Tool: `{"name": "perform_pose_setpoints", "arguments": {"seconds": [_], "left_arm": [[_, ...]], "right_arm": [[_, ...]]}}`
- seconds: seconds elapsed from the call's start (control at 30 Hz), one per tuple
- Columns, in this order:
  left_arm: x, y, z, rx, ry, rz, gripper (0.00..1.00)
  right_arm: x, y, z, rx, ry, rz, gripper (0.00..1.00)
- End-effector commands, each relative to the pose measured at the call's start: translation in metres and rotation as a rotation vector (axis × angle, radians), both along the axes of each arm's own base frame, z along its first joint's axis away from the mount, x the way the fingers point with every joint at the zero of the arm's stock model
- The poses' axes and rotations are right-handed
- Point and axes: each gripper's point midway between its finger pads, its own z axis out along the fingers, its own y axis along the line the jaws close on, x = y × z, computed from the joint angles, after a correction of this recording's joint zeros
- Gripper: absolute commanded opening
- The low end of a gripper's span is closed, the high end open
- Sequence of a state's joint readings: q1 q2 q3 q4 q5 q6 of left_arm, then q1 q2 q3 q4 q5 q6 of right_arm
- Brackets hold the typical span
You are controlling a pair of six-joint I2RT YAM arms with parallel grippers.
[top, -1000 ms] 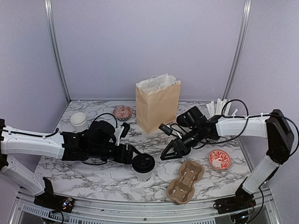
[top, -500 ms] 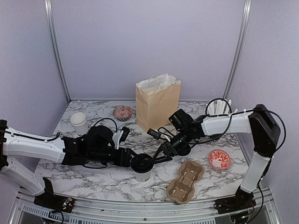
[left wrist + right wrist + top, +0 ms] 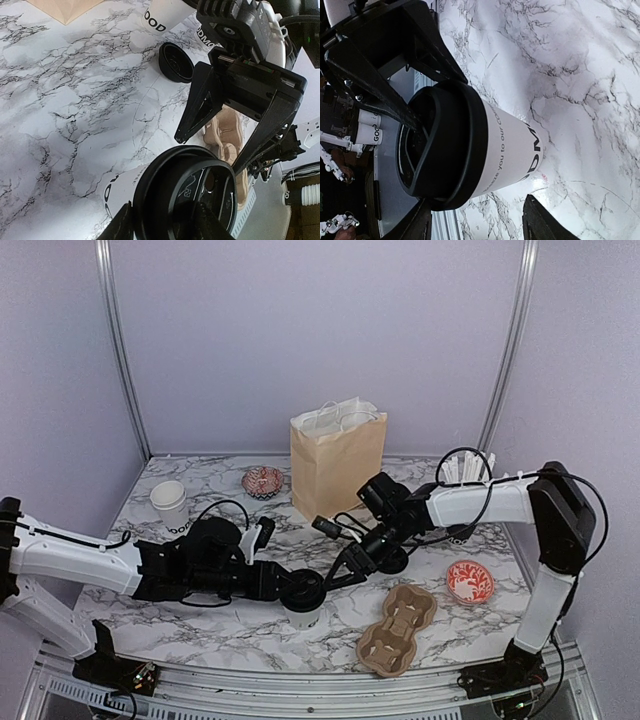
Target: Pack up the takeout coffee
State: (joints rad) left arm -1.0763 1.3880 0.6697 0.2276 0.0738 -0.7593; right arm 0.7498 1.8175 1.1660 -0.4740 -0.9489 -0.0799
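Now the black-lidded white paper cup (image 3: 304, 617), at the tabletop's front edge, is flanked: left gripper (image 3: 296, 587) has been narrowed at its lid, hold unconfirmable; right gripper (image 3: 332, 578) brought astride, unclenched. No lift yet.

Soft, even light falls from above in the top view. Only faint shadows are thrown onto the marble surface (image 3: 200, 615) beneath the left arm (image 3: 70, 552), and fine detail is slightly softened. In the left wrist view the surface is washed pale at the left, while the black lid (image 3: 185, 195) near the lens is rendered dark, with a dull sheen on its rim. In the right wrist view the cup (image 3: 505, 150) is shown sharply, its lettering legible, and the left edge is lost in darkness.
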Motion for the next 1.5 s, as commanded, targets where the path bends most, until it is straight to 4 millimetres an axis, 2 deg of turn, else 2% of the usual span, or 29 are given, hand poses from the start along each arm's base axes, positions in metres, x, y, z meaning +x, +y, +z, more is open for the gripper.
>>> {"name": "perform_pose_setpoints", "arguments": {"seconds": [0.0,0.13,0.23,0.4,0.6,0.7,0.8,0.97,1.03,1.1,1.23,1.37,1.47], "left_arm": [[-0.019,0.022,-0.059,0.147,0.106,-0.004,0.39],[-0.024,0.023,-0.073,0.166,0.148,-0.006,0.36],[-0.023,0.022,-0.071,0.161,0.143,-0.009,0.36],[-0.012,0.016,-0.038,0.115,0.050,-0.009,0.41],[0.000,0.008,0.011,0.047,-0.063,-0.006,0.49],[0.003,0.007,0.026,0.039,-0.096,0.000,0.53],[0.009,0.013,0.040,0.021,-0.125,0.042,0.58],[0.010,0.035,0.053,-0.025,-0.078,0.157,0.62],[0.010,0.050,0.045,-0.038,-0.006,0.250,0.61],[0.006,0.057,0.035,-0.068,0.067,0.299,0.55],[-0.005,0.051,0.024,-0.122,0.146,0.270,0.44],[-0.010,0.039,0.019,-0.164,0.191,0.234,0.38],[-0.013,0.033,0.019,-0.161,0.196,0.199,0.38]], "right_arm": [[0.038,-0.011,-0.059,-0.257,-0.140,-0.109,0.57],[0.044,-0.013,-0.077,-0.320,-0.131,-0.117,0.53],[0.040,-0.006,-0.071,-0.275,-0.112,-0.083,0.50],[0.037,0.010,-0.026,-0.128,-0.134,-0.027,0.50],[0.040,0.015,0.030,-0.006,-0.214,-0.008,0.57],[0.036,0.017,0.046,0.039,-0.226,0.011,0.59],[0.033,0.017,0.055,0.062,-0.228,0.024,0.61],[0.032,0.014,0.054,0.055,-0.236,0.020,0.62],[0.032,0.011,0.051,0.043,-0.233,0.012,0.61],[0.035,0.009,0.047,0.028,-0.233,0.000,0.59],[0.039,0.007,0.039,0.009,-0.211,-0.017,0.57],[0.034,0.007,0.031,0.010,-0.173,-0.004,0.53],[0.028,0.005,0.029,0.021,-0.158,0.017,0.52]]}}
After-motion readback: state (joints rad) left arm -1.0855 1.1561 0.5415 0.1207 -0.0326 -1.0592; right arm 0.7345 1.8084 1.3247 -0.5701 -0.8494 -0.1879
